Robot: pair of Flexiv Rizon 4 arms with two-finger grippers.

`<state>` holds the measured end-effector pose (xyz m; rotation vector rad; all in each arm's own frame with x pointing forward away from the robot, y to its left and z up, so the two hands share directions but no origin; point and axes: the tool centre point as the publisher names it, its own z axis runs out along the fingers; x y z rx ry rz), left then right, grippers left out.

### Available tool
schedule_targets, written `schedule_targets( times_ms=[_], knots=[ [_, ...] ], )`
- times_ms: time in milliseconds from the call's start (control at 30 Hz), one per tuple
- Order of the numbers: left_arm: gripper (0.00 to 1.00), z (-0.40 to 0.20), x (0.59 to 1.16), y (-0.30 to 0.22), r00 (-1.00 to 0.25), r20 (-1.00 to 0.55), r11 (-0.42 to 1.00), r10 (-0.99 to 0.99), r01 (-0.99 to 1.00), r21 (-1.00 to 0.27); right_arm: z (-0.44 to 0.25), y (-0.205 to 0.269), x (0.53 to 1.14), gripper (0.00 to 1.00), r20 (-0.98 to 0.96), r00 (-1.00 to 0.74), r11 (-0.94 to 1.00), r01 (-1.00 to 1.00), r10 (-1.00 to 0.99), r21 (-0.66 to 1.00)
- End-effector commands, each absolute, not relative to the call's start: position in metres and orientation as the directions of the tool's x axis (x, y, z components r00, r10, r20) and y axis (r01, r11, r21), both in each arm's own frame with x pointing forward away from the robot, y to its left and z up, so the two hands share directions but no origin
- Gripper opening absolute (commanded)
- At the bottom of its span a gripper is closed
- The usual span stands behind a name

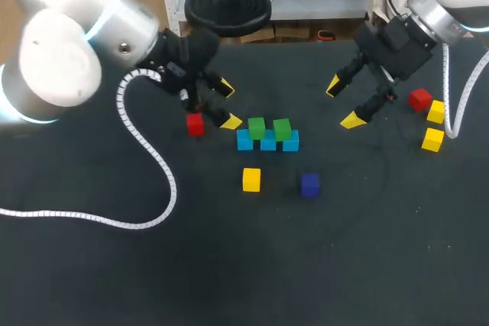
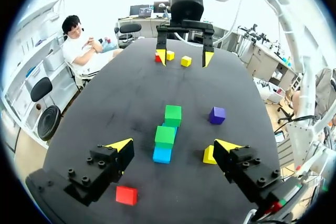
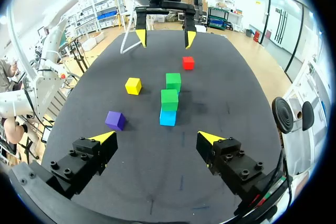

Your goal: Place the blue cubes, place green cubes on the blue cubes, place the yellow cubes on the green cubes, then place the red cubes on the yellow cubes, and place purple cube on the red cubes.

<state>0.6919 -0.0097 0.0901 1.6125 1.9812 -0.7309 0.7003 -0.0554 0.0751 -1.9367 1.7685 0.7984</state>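
While the left end effector [image 1: 228,104] and the right end effector [image 1: 344,103] hang over the worktop [image 1: 229,265], both with fingers apart and empty, three blue cubes [image 1: 244,141] lie in a slightly gapped row at its middle. They bear two green cubes [image 1: 257,127]. A red cube [image 1: 195,124] lies just beside the left end effector. A second red cube [image 1: 419,99] and two yellow cubes [image 1: 432,140] cluster beyond the right one. A lone yellow cube [image 1: 251,179] and a purple cube [image 1: 309,184] sit apart, near the row.

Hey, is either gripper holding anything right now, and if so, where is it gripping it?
Nothing is held. The left gripper and the right gripper are both open and empty.
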Motion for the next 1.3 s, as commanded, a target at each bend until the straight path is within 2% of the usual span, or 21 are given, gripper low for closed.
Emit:
schedule_targets(
  times_ms=[33, 433, 833, 1067, 1300],
  knots=[
    [1.0, 0.095, 0.685, 0.005, -0.191, -0.685, 0.169, 0.703, 0.981, -0.1, 0.075, -0.056, 0.7, 1.0, -0.648, 0.038, -0.121, -0.989, -0.761, 0.084],
    [1.0, 0.113, 0.689, 0.031, -0.222, -0.731, 0.204, 0.645, 0.972, -0.116, 0.075, -0.056, 0.7, 1.0, -0.648, 0.038, -0.121, -0.989, -0.761, 0.084],
    [1.0, 0.112, 0.692, 0.035, -0.239, -0.725, 0.212, 0.646, 0.969, -0.131, 0.075, -0.056, 0.7, 1.0, -0.648, 0.038, -0.121, -0.989, -0.761, 0.084],
    [1.0, 0.101, 0.703, 0.033, -0.218, -0.785, 0.111, 0.58, 0.976, -0.189, 0.075, -0.056, 0.7, 1.0, -0.648, 0.038, -0.121, -0.989, -0.761, 0.084],
    [1.0, 0.096, 0.716, 0.034, -0.243, -0.785, 0.113, 0.57, 0.969, -0.218, 0.075, -0.056, 0.7, 1.0, -0.648, 0.038, -0.121, -0.989, -0.761, 0.084]
  ],
)
